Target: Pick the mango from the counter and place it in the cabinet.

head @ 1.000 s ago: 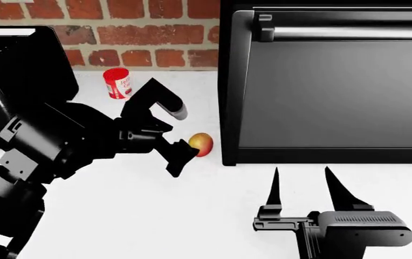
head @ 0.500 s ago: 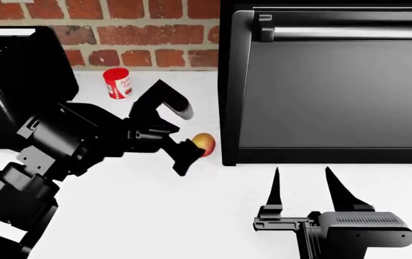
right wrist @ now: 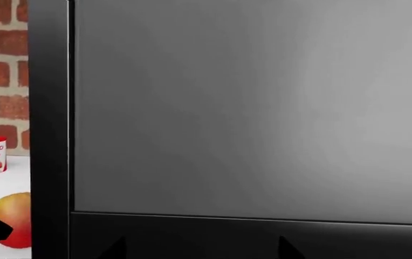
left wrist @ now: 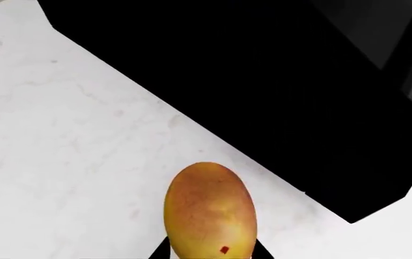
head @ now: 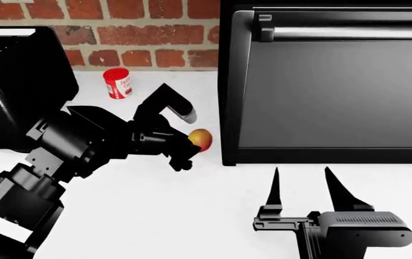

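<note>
Just right of mango (head: 201, 139): black appliance (head: 328, 81).

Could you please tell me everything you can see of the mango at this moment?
The mango is a small, smooth, egg-shaped fruit, yellow blending to red-orange, with a tiny red speck on its skin. It sits on the white counter, just beside the black appliance. The left gripper straddles it; whether the fingers already press on it cannot be told.

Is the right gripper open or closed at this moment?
Open. In the head view the right gripper shows its two pointed fingers standing apart with bare white counter between them, holding nothing.
</note>
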### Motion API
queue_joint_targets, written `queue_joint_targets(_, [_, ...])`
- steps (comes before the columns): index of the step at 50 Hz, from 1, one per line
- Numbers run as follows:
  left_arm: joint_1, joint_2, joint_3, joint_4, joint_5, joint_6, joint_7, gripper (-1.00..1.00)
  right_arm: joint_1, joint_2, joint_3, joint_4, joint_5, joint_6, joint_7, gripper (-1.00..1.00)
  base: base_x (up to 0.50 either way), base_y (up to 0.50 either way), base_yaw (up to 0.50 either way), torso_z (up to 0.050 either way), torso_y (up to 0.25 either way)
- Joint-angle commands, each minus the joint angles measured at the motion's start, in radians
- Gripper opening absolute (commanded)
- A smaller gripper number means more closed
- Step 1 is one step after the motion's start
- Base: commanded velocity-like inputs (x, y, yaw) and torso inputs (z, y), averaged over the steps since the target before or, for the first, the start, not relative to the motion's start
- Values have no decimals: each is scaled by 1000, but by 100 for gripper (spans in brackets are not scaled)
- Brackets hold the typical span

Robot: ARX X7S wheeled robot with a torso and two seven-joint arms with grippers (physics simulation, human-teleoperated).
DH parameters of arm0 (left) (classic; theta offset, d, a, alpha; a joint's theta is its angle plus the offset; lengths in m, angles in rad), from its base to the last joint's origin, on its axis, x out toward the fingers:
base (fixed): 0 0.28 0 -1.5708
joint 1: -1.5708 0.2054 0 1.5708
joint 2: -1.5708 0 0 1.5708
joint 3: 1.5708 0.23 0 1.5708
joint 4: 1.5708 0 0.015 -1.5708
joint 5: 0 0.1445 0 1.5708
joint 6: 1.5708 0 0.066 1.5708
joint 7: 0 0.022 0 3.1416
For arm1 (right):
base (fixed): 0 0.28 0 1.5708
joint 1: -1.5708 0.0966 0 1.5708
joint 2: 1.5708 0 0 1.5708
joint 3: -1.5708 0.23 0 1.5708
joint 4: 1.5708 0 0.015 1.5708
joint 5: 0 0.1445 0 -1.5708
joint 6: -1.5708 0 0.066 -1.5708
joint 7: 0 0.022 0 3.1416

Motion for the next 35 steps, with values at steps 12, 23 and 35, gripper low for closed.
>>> queue_joint_targets(12, [1,-16,-8,16,8,10,-21,-100,1,4,-13,17,-3,-1,2,100,0,0,0,0,0])
queue_joint_targets(23, [16,-90,-132,229,-91,-77,-153,-100,4,4,-16,29,0,-9,2,100,0,0,0,0,-1])
queue_joint_targets(35, [87,-177,-355,538,-267,-208,-420,-100,4,7,-18,31,2,-14,5,100,0,0,0,0,0])
